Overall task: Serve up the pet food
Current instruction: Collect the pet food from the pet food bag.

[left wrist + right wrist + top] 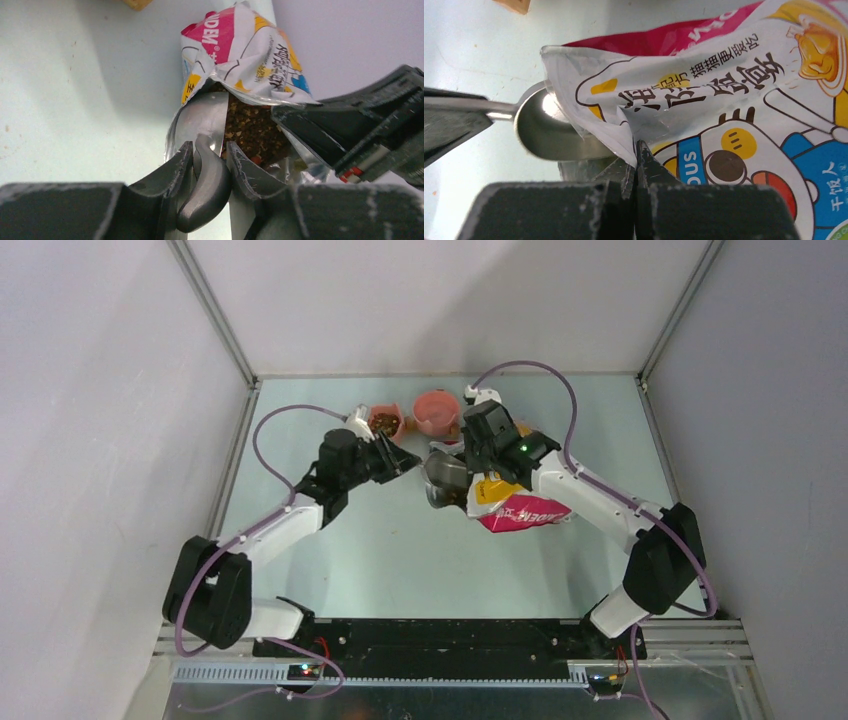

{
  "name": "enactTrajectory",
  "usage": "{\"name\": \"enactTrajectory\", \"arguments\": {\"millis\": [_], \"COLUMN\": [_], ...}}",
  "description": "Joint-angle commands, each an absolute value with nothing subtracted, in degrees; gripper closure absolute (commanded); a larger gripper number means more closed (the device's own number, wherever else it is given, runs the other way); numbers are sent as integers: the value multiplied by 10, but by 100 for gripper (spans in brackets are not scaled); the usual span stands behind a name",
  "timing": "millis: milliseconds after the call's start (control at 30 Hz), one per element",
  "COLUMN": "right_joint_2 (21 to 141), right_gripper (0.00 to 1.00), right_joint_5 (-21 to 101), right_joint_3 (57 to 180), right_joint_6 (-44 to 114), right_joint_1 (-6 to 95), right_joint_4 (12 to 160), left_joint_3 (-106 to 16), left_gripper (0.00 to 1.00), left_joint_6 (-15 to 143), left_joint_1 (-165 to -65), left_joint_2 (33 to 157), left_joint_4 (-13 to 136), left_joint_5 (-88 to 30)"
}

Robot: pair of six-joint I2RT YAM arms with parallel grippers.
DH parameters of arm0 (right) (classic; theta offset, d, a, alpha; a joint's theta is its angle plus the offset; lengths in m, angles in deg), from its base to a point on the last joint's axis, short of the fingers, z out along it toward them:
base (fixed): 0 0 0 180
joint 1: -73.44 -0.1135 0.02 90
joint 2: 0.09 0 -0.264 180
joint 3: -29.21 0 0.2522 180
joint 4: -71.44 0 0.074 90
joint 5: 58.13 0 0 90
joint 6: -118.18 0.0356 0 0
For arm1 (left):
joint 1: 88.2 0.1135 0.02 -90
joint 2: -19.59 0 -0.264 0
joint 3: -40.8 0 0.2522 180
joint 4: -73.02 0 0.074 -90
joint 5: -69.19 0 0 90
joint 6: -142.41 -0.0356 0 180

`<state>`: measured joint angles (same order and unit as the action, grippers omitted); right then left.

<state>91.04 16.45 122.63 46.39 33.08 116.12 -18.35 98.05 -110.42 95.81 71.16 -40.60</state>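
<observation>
My left gripper (408, 462) has its jaws drawn in narrow around the handle of the grey scoop (443, 480). My right gripper (478, 478) has its jaws pressed together on the edge of the printed bag (520, 508).

From the top camera I see both arms reaching toward the far middle of the table (400, 560) and meeting at the bag's mouth. The bag lies to the right of the scoop and a little nearer. At the far edge stand two small bowls: a pink bowl (436, 412) on the right and a second bowl (385, 422) just to its left. The second one holds something brown that I take for kibble, though it is too small for me to be sure.

On the left wrist camera, my two dark fingers clamp the scoop's handle between them. The shiny spoon end reaches into the open mouth of the bag. The pet food (252, 127) lies there as a loose brown and reddish heap inside the bag, right beside the spoon end. The right gripper shows at the right, gripping the bag's upper lip.

On the right wrist camera, my fingertips meet with no gap and pinch a fold of the bag's white edge. The spoon end sits left of that fold, partly under the lip. The bag hides the kibble from here. A dark finger of the left gripper shows at the left edge.
</observation>
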Motion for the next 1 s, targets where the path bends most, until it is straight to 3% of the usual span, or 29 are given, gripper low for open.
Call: {"name": "enactTrajectory", "arguments": {"millis": [0, 233, 533, 700, 967], "right_joint_2": [852, 839, 818, 805, 794], "right_gripper": [100, 100, 100, 100, 100], "right_joint_5": [183, 199, 202, 225, 237], "right_joint_3": [1172, 1109, 1108, 1109, 1122], "right_joint_6": [502, 532, 540, 548, 544], "right_joint_1": [316, 293, 307, 338, 367], "right_joint_4": [1197, 1193, 1175, 1171, 1172], "left_joint_3": [-160, -155, -156, -99, -64], "left_gripper": [100, 100, 100, 100, 100], "left_joint_6": [1003, 1035, 1142, 1145, 1066], "left_joint_1": [-1133, -1169, -1171, -1170, -1170], "left_joint_2": [974, 1004, 1111, 1074, 958], "left_joint_4": [758, 756, 875, 920, 845], "left_joint_5": [-257, -167, -291, -292, -230]}}
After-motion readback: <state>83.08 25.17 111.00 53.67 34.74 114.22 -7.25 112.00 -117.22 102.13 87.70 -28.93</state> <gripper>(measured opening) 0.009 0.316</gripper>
